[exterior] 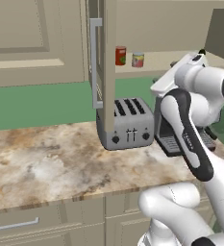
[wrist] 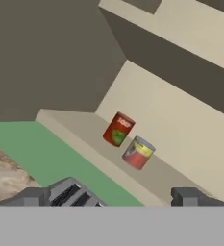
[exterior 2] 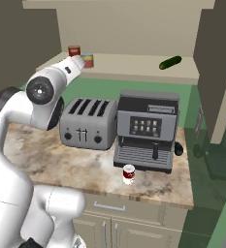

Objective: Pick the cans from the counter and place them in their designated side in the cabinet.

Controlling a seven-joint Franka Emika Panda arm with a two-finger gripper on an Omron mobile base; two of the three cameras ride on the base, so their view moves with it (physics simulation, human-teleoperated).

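I count three cans. Two stand on the cabinet shelf (exterior 2: 134,68): a tall red can (wrist: 118,129) and, just beside it at its 4 o'clock in my hand view, a yellow-banded can (wrist: 138,153). The third, a red-and-white can (exterior 2: 129,174), stands on the counter (exterior 2: 61,160). I also see one toaster (exterior 2: 88,124), one coffee machine (exterior 2: 146,131) and one green object (exterior 2: 170,62) on the shelf.

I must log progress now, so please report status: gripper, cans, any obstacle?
Gripper open, empty, facing cabinet shelf. Yellow-and-red can on shelf beside tall red can. Dark red and white can on counter, before coffee machine.
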